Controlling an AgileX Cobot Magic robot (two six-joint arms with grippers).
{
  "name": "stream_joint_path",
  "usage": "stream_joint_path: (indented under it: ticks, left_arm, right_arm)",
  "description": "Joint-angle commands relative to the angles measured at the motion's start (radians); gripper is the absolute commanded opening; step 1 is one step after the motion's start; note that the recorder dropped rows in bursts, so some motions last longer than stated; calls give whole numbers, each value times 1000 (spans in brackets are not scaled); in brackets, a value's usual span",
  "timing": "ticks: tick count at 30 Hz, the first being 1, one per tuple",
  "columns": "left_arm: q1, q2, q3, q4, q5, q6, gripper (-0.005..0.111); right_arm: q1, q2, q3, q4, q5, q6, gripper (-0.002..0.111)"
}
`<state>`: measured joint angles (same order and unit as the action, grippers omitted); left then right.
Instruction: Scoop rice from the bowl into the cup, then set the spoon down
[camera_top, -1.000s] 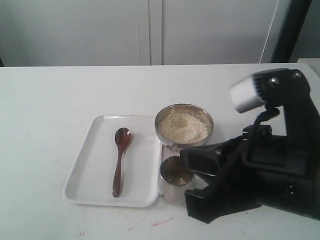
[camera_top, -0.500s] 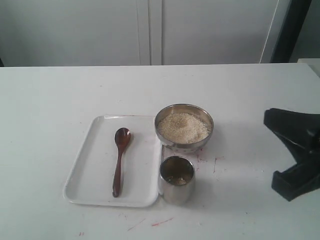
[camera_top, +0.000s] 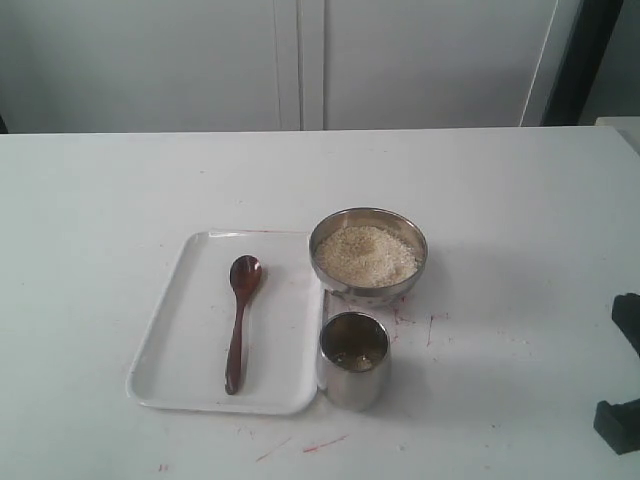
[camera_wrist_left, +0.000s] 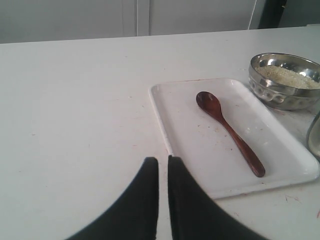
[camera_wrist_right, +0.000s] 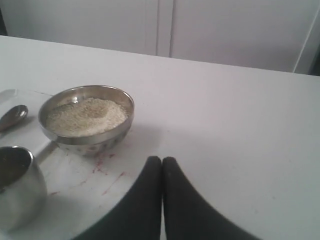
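Note:
The dark wooden spoon (camera_top: 240, 320) lies flat on a white tray (camera_top: 185, 300), head toward the far side, with no gripper on it. To the tray's right stands the steel bowl (camera_top: 366, 292), heaped with pale rice (camera_top: 367, 255). The steel cup (camera_top: 352, 378) stands upright just in front of the bowl, at the tray's corner. My left gripper (camera_wrist_left: 162, 160) is open and empty, hovering short of the tray's near-left edge, with the spoon (camera_wrist_left: 230, 132) beyond it. My right gripper (camera_wrist_right: 162, 160) is shut and empty, to the right of the bowl (camera_wrist_right: 85, 142) and cup (camera_wrist_right: 17, 195).
Only a black piece of the right arm (camera_top: 622, 425) shows at the exterior view's right edge. Red marks stain the white table (camera_top: 320, 443) around the cup and bowl. A pale cabinet wall (camera_top: 300, 60) runs behind the table.
The right arm has pulled back from beside the cup to the far right edge of the exterior view. Spoon, bowl and cup have not moved.

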<state>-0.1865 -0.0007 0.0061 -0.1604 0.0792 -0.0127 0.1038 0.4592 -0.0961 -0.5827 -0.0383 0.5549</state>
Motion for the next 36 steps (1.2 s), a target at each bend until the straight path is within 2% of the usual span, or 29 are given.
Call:
stream_joint_path:
  ticks: [1,13,18,36]
  left_arm:
    - [-1,1,-6,-10,-3,-6,14]
    - [-1,1,-6,-10,-3,-6,14]
    - [-1,1,-6,-10,-3,-6,14]
    - [-1,1,-6,-10,-3,-6,14]
  right_arm:
    - [-54,-31,41,-9,-6,-2,0]
    - [-96,-215,96,61,57,-2,0]
    - [-96,-290,96,99,161,-2,0]
    - [-96,-459,96,100,357,-2,0]
